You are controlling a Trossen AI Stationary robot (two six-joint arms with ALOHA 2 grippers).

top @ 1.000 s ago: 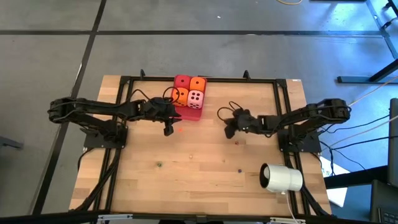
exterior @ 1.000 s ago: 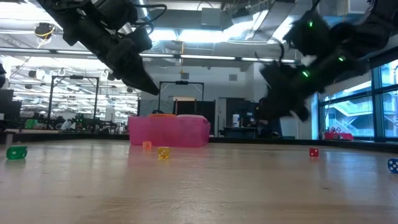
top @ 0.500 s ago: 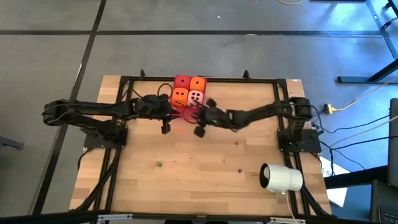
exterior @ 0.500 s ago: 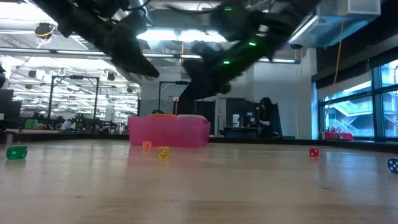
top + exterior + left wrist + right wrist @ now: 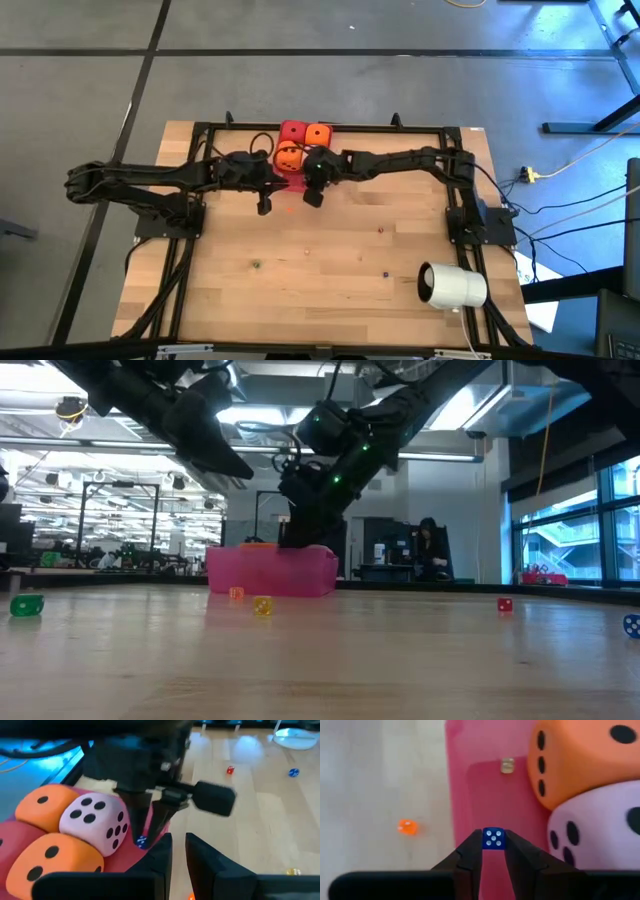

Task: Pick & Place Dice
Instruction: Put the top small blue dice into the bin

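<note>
A pink tray at the table's far middle holds big soft dice: one red, two orange and one pale pink. My right gripper reaches over the tray's near part, shut on a small blue die. My left gripper hangs just left of it above the table, its fingers nearly together with nothing between them. A tiny pale die lies on the tray floor. My right gripper pinches the small blue die by two opposite sides, only at the free ends of its two fingers. The fingers slant down from the table's right side. The die hangs clear above the tray, a white-pipped face toward the wrist camera.
Small dice lie scattered on the wood: orange, yellow, green, red and blue. A white cylinder lies at the near right. A black frame borders the table.
My right gripper has swept from the table's right side toward the left and far edge, the arm stretching out and the wrist rolling, and now stands over the tray's near part. My left gripper has risen a little beside the tray.
</note>
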